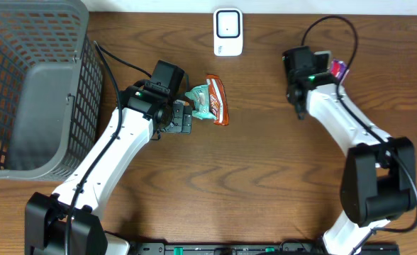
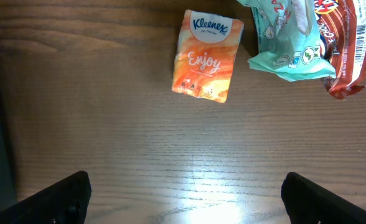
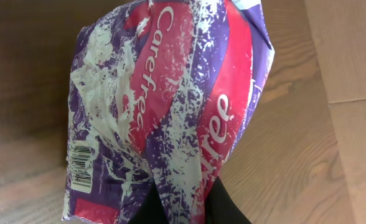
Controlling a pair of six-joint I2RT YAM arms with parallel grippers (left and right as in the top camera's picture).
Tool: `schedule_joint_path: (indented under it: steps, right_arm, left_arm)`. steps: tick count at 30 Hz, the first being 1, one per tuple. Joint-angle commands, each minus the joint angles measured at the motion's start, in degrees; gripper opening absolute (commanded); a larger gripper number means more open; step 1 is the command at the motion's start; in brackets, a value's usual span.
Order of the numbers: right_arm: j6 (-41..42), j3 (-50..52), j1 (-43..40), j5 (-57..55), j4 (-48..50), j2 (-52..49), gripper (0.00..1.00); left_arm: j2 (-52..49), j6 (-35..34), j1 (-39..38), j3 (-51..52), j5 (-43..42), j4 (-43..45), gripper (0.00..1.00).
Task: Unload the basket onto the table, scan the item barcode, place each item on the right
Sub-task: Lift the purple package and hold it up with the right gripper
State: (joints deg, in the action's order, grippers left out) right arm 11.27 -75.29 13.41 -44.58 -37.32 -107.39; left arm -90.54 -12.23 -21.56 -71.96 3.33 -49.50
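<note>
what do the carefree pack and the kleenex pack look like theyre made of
Carefree pack: thin glossy plastic film, judging by its crinkles and sheen. Kleenex pack: smooth soft plastic wrap, probably over paper tissues; it has a faint shine and rounded edges.

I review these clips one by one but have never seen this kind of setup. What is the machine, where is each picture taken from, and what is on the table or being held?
Two white robot arms work at a wooden table. One picture looks down from above; the others come from a camera on each wrist. The left gripper hangs open over an orange Kleenex pack, beside a teal packet and a brown wrapper. The right gripper is shut on a purple-and-pink Carefree pack whose barcode shows. A grey basket and a white scanner also stand there.
</note>
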Motion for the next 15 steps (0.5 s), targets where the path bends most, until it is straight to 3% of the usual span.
schedule_joint_path:
  steps: [1, 4, 12, 15]
  right_arm:
    - [-1.9, 0.0, 4.5, 0.8, 1.1, -0.1, 0.09]
    - [-2.1, 0.0, 8.0, 5.3, 2.3, -1.2, 0.11]
    - [0.2, 0.0, 16.8, 21.0, 5.2, -6.2, 0.36]
    - [4.8, -0.8, 19.4, 24.5, 6.2, -5.3, 0.57]
  left_arm:
    - [0.0, -0.6, -0.1, -0.3, 0.1, -0.2, 0.98]
    - [0.0, -0.5, -0.1, -0.3, 0.1, -0.2, 0.98]
    - [0.0, -0.6, -0.1, -0.3, 0.1, -0.2, 0.98]
    - [0.0, -0.5, -0.1, -0.3, 0.1, -0.2, 0.98]
